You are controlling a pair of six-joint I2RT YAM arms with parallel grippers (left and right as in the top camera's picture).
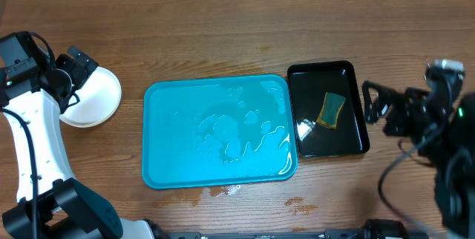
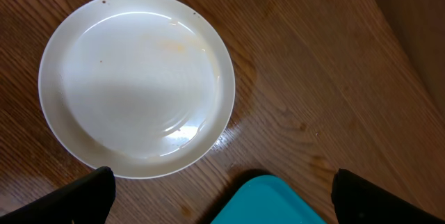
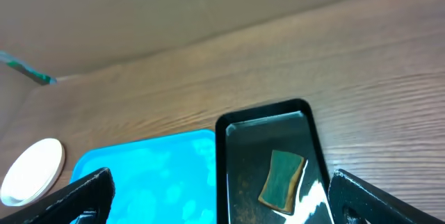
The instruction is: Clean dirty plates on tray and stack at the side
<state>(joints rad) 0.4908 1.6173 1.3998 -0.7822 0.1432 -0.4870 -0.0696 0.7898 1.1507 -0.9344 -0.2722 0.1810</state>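
Note:
The turquoise tray (image 1: 219, 131) lies mid-table, holding only puddles of water. Left of it, on the wood, sits a white plate (image 1: 96, 98); I cannot tell whether others lie under it. The left wrist view shows this plate (image 2: 135, 81) with a few dark specks on its rim and a faint orange smear. A corner of the tray (image 2: 271, 203) shows below it. My left gripper (image 1: 80, 72) hovers over the plate's left edge, open and empty (image 2: 222, 203). My right gripper (image 1: 369, 104) stands open and empty just right of the black tray.
A glossy black tray (image 1: 355, 72) sits against the turquoise tray's right side, wet, with a green-and-yellow sponge (image 1: 331, 110) in it. The right wrist view shows the sponge (image 3: 281, 179), the black tray's rim (image 3: 229, 123) and the far plate (image 3: 31, 172). Water drops (image 1: 300, 206) lie on the wood in front.

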